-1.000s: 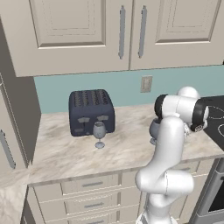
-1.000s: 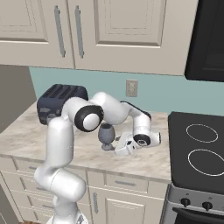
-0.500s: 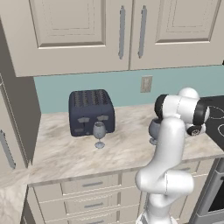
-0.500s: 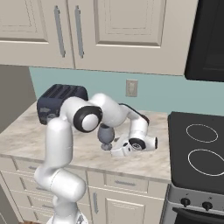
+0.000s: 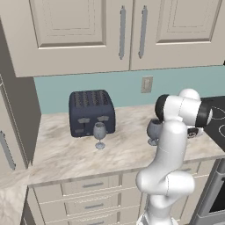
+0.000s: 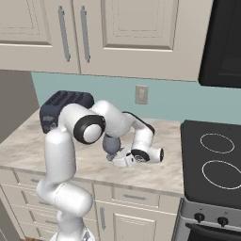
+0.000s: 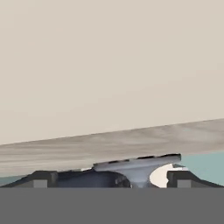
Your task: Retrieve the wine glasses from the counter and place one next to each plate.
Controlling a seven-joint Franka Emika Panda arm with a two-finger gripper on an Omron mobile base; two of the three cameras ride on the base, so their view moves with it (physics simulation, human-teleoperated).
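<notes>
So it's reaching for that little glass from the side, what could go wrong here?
The gripper lies low on the counter, right at the foot of the nearer wine glass; a nudge might tip it. The hand view shows the glass's foot between the fingertips, so a grip there could slip.

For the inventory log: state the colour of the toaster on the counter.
The toaster is dark navy blue; it shows best in the left base view.

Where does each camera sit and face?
Left base view: behind-left of the arm, facing counter, toaster, first glass beside it; arm lower right.
Right base view: behind-right, facing counter and stove; arm lower left.
Hand view: on the hand, upside down, jaws open astride the second glass.
Base views share toaster, second glass.
</notes>
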